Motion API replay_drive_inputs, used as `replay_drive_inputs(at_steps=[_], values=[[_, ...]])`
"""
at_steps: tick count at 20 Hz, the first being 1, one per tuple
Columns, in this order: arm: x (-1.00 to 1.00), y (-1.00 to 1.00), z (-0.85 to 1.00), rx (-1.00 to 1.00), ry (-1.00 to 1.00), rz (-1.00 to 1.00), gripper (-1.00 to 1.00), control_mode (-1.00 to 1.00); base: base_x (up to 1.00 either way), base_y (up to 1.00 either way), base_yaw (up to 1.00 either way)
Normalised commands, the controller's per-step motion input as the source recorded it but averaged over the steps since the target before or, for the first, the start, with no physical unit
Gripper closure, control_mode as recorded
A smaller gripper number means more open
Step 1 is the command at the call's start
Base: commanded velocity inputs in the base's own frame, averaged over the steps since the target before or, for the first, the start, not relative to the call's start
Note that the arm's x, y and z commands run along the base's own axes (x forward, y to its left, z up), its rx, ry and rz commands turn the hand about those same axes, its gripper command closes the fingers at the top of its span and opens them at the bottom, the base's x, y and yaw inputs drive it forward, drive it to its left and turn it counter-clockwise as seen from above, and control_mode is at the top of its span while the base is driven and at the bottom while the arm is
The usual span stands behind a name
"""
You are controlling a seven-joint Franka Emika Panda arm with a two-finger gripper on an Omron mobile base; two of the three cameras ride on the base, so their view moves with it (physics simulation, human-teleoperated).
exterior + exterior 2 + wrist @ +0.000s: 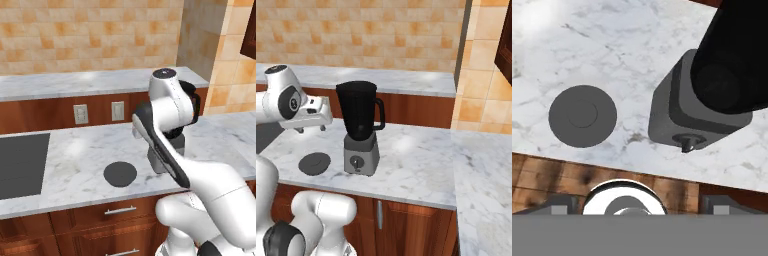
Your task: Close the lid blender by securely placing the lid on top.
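The lid [120, 174] [314, 163] [582, 115], a flat dark round disc, lies on the marble counter near its front edge. To its right stands the blender, a grey boxy base [361, 157] [687, 125] with a front knob and an uncovered black jar [358, 110] [737, 65] with a side handle. In the left base view my arm hides most of the blender; its handle [196, 105] sticks out. My gripper [311, 129] hangs above the counter, over and slightly behind the lid, apart from it. It is open and empty, with fingertips [559, 202] spread wide.
A black cooktop [20, 165] is set into the counter at far left. Two wall outlets [80, 114] sit on the wooden riser below a raised back ledge [75, 82]. Drawers [120, 211] run under the front edge. The counter [486, 170] carries on to the right.
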Motion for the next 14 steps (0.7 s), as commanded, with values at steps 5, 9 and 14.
replay_drive_inputs(at_steps=[5, 9, 14], values=[[-0.11, 0.93, -0.64, -0.21, 0.18, 0.0, -1.0, -1.0, 0.0, 0.0, 0.0], [0.44, 0.56, -0.72, -0.12, 0.36, 0.0, -1.0, -1.0, 0.0, 0.0, 0.0], [0.67, 0.14, -0.48, -0.02, 0.22, 0.0, -1.0, -1.0, 0.0, 0.0, 0.0]])
